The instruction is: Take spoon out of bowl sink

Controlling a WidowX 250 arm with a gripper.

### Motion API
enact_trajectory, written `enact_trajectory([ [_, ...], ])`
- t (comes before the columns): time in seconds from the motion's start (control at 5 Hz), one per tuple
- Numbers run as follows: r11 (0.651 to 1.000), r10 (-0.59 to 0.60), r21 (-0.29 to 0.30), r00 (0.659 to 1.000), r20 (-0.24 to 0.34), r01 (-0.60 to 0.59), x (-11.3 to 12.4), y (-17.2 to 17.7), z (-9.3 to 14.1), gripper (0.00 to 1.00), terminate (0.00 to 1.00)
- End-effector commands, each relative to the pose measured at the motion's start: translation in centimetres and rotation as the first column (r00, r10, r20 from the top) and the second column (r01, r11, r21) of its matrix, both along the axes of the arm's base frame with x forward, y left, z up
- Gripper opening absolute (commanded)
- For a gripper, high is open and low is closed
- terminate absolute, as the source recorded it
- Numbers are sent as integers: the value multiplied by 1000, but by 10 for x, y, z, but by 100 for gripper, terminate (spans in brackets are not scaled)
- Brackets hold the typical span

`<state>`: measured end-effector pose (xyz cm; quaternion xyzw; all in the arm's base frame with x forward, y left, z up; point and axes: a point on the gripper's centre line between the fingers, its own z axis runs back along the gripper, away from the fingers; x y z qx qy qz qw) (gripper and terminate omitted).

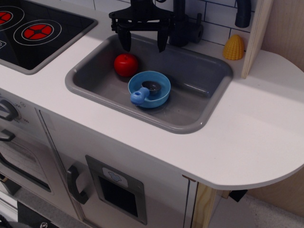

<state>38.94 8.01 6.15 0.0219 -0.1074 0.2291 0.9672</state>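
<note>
The light blue bowl (159, 97) sits in the middle of the grey sink (199, 124). The spoon (141, 94) lies in the bowl: its grey scoop rests inside and its chunky blue ring handle leans over the bowl's front left rim. My black gripper (143, 43) hangs open above the sink's back edge, behind and above the bowl, with nothing between its two fingers. It touches neither bowl nor spoon.
A red toy apple (126, 64) lies in the sink just left of and behind the bowl. A black stovetop (38, 28) with red rings is at the left. A yellow corn toy (234, 47) and a dark faucet (183, 26) stand behind the sink.
</note>
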Motion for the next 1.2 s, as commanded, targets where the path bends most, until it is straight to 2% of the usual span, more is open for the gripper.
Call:
enact_trajectory([
  [0.0, 1000, 0, 0, 1000, 0, 0, 0, 0, 0, 100, 0],
  [0.2, 986, -157, -58, 986, -52, 154, -13, 1, 10, 100, 0],
  [0.4, 958, -282, -69, 957, -74, 277, -26, -1, 12, 100, 0],
  [0.6, 930, -367, -70, 924, -112, 361, -38, -1, 7, 100, 0],
  [0.8, 913, -408, -38, 907, -105, 406, -52, -6, -4, 100, 0],
  [1.0, 901, -432, -25, 892, -130, 433, -59, -12, -13, 100, 0],
])
